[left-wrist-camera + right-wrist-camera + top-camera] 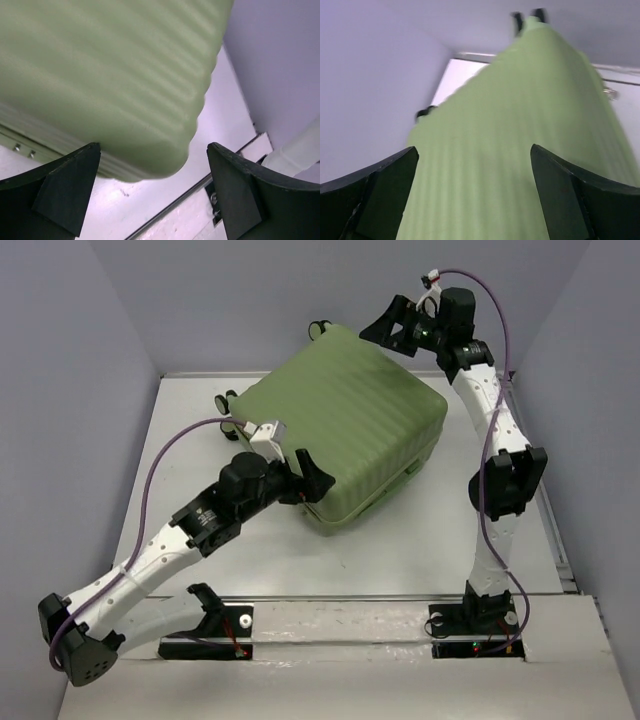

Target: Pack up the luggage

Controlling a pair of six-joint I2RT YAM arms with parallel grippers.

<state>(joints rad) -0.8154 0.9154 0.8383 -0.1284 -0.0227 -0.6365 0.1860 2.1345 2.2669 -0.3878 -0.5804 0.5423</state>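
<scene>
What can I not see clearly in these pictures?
1. Inside of the luggage: every view, the closed shell hides it.
2. Its wheels: right wrist view, blurred and small.
3. Contact of left gripper with the shell: top external view, the wrist covers it.

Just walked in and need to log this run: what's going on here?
Two robot arms are at a green suitcase that lies shut on the table. The left gripper is open at the case's near edge. The right gripper is open above its far corner. Neither holds anything.
</scene>
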